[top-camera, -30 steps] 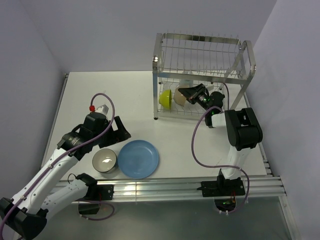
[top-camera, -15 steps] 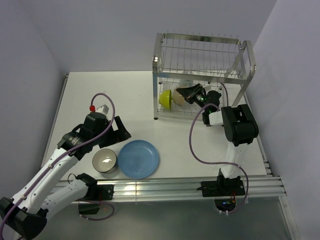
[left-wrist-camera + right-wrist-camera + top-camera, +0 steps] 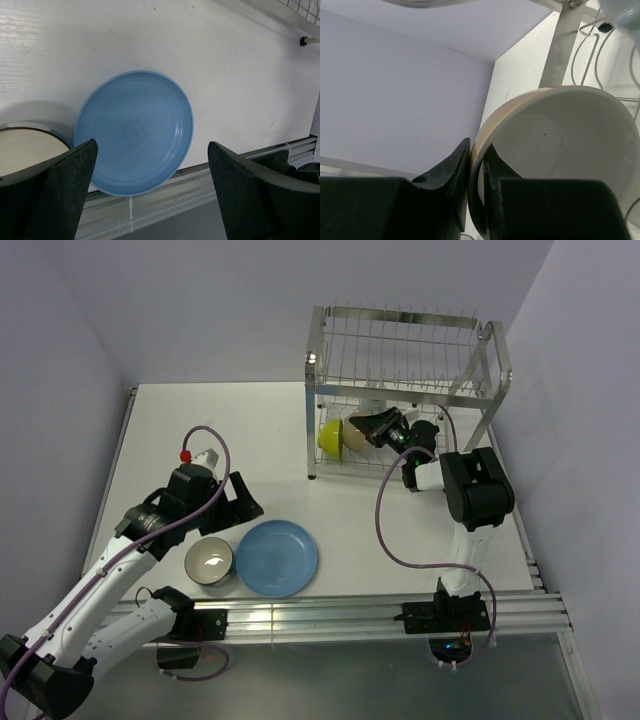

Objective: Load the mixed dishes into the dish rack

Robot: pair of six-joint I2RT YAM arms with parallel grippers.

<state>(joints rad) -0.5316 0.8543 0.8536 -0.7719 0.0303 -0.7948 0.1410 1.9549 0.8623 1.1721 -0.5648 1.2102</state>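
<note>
I've got the dish rack point(image 3: 395, 312) at the far right, a two-tier chrome wire frame with its top shelf bare. In its lower tier the lime-green bowl point(image 3: 330, 436) stands on edge at the left end. The cream bowl point(image 3: 560, 135) is tilted just beside it, its rim pinched by my right gripper point(image 3: 476, 150). Only a sliver of the pale mug point(image 3: 626, 14) shows behind. On the table point(image 3: 200, 420), the blue plate point(image 3: 134, 132) lies flat, a small bear drawn at its centre. The dark bowl point(image 3: 209, 561) sits upright against the plate's left edge, showing its white inside.
</note>
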